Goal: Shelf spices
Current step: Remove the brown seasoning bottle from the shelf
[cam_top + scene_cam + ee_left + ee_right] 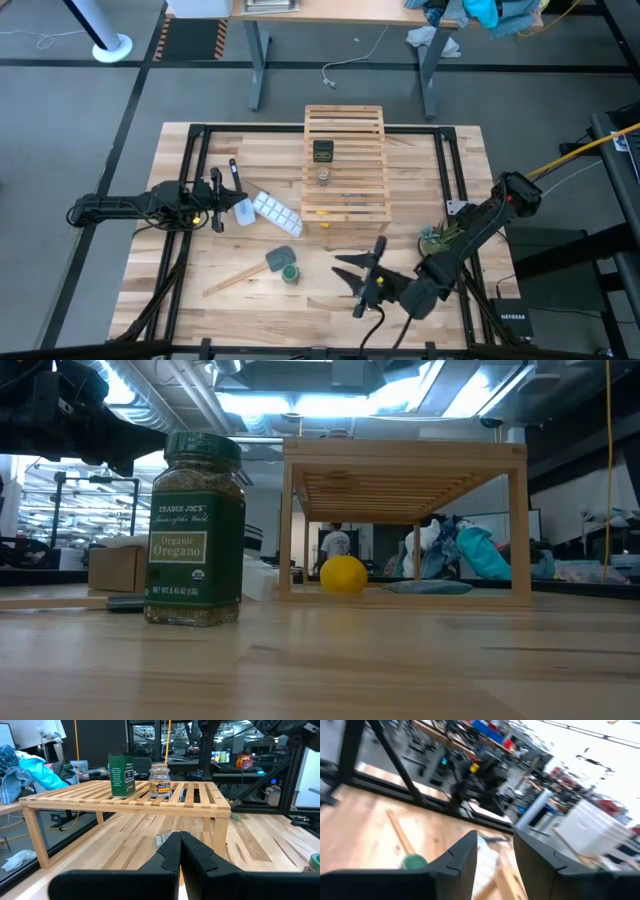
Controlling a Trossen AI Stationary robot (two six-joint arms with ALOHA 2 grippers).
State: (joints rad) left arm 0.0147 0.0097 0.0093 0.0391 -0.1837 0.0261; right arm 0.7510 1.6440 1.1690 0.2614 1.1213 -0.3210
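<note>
Right end effector (358, 281) high over the near edge of the bench (440, 190), fingers partly open, nothing between them; right wrist view confirms an empty gap. Aimed roughly toward the green oregano jar (289, 272), which stands upright on the bench just beside a dark grey-green pad (279, 257) and the end of a wooden stick (232, 280). Well above the jar's height, not touching.

Left end effector (216, 190) parked at the left side of the bench, fingers clenched together on nothing per the left wrist view. Waiting. White ice-cube tray (273, 211) flat on the bench just past it, toward the shelf.

Shelf (345, 165) mid-bench toward the far side, slatted top. Two jars already on top: dark boxy black-topped jar (323, 151) farther back, small clear jar (323, 176) with brownish contents right in front of it, both upright, close but apart. Yellow round item (343, 574) under the shelf in the low view, not part of the job.

Progress estimate: two of three spices shelved, oregano left. Remaining: close the right end effector on the oregano jar, lift, carry to the shelf top, set down on open slats clear of the other two. Free slat area on the near half looks ample.
</note>
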